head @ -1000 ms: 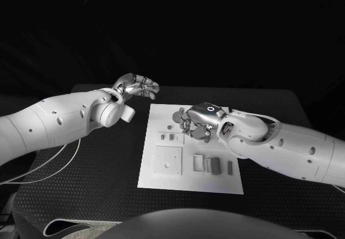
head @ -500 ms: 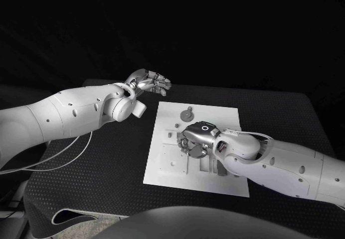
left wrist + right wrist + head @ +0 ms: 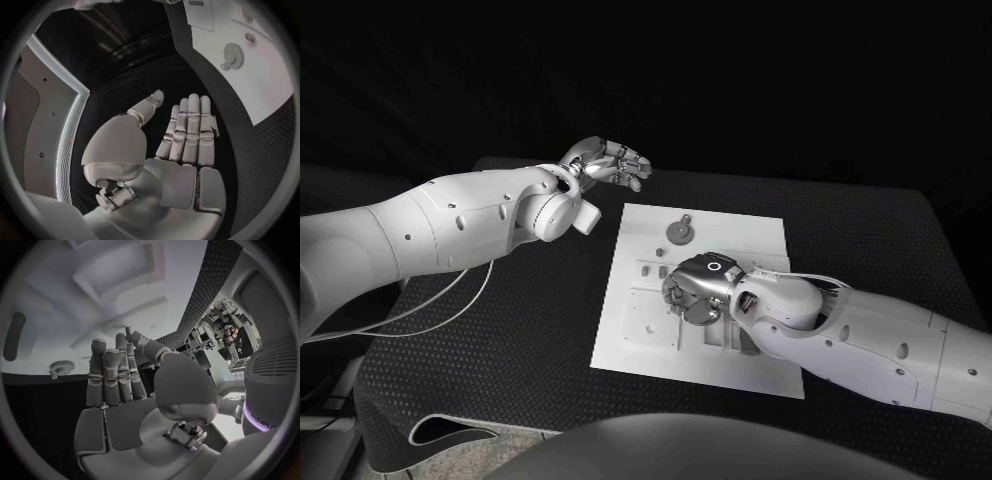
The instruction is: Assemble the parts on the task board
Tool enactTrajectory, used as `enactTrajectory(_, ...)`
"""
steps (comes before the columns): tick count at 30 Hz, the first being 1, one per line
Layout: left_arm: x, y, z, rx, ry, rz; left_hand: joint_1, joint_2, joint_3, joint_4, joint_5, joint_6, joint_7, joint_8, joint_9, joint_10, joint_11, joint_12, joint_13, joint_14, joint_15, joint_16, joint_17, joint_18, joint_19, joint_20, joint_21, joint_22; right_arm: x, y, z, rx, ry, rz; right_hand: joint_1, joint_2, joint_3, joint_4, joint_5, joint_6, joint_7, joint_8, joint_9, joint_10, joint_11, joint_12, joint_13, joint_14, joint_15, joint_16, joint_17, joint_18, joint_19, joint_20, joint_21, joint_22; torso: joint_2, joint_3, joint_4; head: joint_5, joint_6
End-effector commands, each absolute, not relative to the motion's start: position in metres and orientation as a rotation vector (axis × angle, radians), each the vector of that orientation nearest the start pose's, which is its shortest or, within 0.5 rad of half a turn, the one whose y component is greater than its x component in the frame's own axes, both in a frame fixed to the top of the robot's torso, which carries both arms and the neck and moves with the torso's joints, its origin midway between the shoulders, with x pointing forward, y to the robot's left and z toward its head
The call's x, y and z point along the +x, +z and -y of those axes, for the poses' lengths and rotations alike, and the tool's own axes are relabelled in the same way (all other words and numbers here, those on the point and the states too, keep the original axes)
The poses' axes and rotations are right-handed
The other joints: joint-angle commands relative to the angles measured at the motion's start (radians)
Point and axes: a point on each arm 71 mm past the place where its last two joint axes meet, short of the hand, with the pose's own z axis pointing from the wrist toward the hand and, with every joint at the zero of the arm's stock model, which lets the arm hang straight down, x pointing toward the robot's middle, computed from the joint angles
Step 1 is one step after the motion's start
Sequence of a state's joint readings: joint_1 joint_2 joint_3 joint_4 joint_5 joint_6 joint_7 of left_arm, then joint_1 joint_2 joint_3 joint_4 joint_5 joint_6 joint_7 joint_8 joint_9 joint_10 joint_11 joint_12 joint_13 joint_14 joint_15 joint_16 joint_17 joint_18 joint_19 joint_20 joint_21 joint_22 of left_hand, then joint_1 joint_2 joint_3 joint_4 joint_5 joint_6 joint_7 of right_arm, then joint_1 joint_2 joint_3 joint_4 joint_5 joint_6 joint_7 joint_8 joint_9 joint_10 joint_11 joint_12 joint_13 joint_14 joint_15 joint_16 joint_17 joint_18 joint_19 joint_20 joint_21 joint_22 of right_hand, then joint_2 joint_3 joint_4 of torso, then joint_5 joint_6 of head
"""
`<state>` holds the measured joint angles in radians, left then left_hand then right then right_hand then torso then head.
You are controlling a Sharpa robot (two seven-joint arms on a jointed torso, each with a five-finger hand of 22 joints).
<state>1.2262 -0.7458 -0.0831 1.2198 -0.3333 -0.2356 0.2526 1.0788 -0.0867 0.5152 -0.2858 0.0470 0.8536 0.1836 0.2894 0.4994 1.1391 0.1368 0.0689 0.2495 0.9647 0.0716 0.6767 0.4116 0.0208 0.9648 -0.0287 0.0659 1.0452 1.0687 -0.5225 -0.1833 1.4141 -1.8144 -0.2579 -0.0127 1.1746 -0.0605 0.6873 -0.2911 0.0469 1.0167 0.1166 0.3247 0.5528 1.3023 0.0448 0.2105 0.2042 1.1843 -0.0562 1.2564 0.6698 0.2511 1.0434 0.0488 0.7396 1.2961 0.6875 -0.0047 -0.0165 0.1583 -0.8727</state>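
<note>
Your task board (image 3: 718,225), the white plate, lies at the centre of the head view on the black table (image 3: 877,240), with its long sides running up and down the frame. Near its upper edge rests a small round gear-like part (image 3: 679,231), lying flat and apart from both hands; the same gear (image 3: 233,52) appears toward the upper right of the left wrist view, on the white board (image 3: 269,90). Your right hand (image 3: 695,292) hangs over the middle of the board, palm down, covering several parts beneath it. In the right wrist view its fingers (image 3: 115,372) are side by side and curled, the thumb set apart, with nothing between them; whether any fingertip touches the board you cannot tell. A square recessed plate (image 3: 643,322) lies at the board's lower left, just left of the right hand. Your left hand (image 3: 607,161) is held above the bare table in the upper middle of the head view, just beyond the board's upper left corner. Its fingers (image 3: 187,125) are partly bent and close together, the thumb apart, holding nothing.
</note>
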Motion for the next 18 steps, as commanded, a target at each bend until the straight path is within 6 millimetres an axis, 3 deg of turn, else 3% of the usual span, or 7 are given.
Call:
enactTrajectory(1,0.5386,-0.2005,-0.245,-0.843,-1.229,-1.593,-0.003,0.003,-0.005,0.002,0.004,-0.008,0.002,0.001,-0.002,-0.005,0.0,0.0,-0.001,0.005,0.0,-0.007,0.001,-0.004,-0.003,0.002,0.0,-0.002,0.4167,-0.2936,0.055,-0.789,0.79,-1.706,0.006,0.003,0.004,0.0,0.003,0.003,-0.001,0.007,0.001,0.006,-0.001,-0.005,0.002,0.0,-0.009,0.002,0.001,0.011,0.007,0.0,0.001,0.002,0.0,-0.0001,0.0006,0.003,0.0)
enactTrajectory(18,0.5385,-0.2007,-0.2445,-0.843,-1.231,-1.598,-0.004,0.003,-0.006,0.003,0.004,-0.009,0.002,0.001,-0.002,-0.005,0.0,0.0,-0.002,0.005,0.0,-0.009,0.003,-0.004,-0.003,0.002,0.0,-0.004,0.4131,-0.2949,0.0508,-0.79,0.807,-1.704,0.006,0.004,0.004,0.0,0.003,0.003,-0.001,0.007,0.002,0.007,-0.001,-0.006,0.003,0.0,-0.009,0.001,0.002,0.011,0.007,-0.001,0.001,0.002,-0.001,-0.0004,-0.0006,0.013,0.0)
